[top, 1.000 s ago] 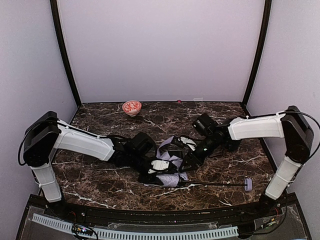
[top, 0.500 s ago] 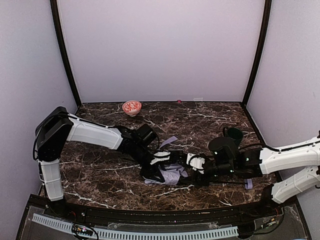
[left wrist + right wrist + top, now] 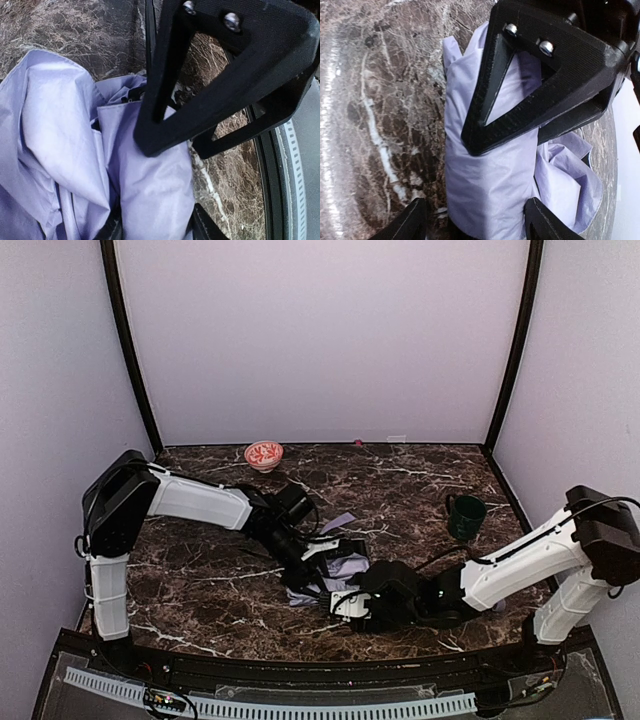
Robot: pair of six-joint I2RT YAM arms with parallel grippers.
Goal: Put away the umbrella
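Note:
The umbrella (image 3: 347,566) lies crumpled mid-table, a bundle of pale lavender fabric with black showing underneath. My left gripper (image 3: 322,552) reaches in from the left and is shut on a thick fold of the fabric (image 3: 150,190), which fills the gap between its fingers (image 3: 202,229). Coming from the near right, my right gripper (image 3: 346,602) straddles the bundle's front end (image 3: 485,190). It is open: marble shows between its left finger (image 3: 410,222) and the cloth. The right arm covers the shaft and handle.
A dark green mug (image 3: 465,515) stands at the right, beyond the right forearm. A red patterned bowl (image 3: 264,454) sits at the back left by the wall. The table's raised front rail (image 3: 300,670) runs close in front of the right gripper.
My right arm has swung from the far side of the umbrella round to its near front end, and its jaws have widened. The left gripper has kept its hold, shifting slightly.

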